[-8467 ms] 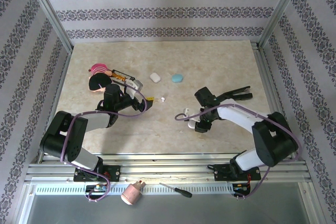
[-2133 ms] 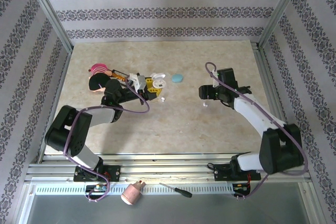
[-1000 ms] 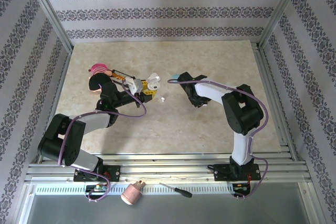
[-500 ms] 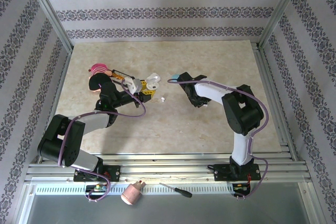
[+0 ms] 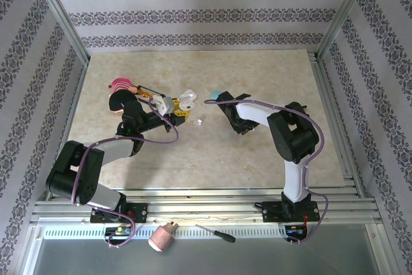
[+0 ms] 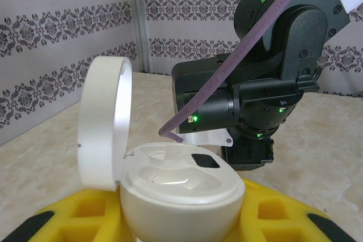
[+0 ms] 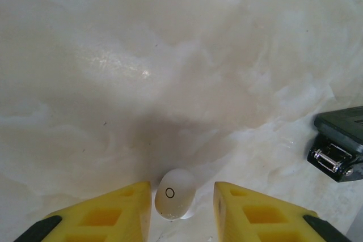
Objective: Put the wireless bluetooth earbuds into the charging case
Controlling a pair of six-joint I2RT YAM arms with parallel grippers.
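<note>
Straddling white earbud with right gripper spread, clamping open charging case in left gripper. Might squirt bud away if closed off-centre.

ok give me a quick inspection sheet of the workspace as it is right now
surface: marble-look tabletop, no spills seen
job's things: white case open, lid upright, wells look empty; white earbud lying on the tabletop; tiny bud loose near the middle; blue case partly hidden
clutter: pink and black item at far left; screwdriver and pink-tipped object on the front ledge
grippers: left gripper shut on the white case; right gripper open, straddling the white earbud
cables: purple cable loops hang free, no snag seen
surroundings: patterned walls, aluminium frame
</note>
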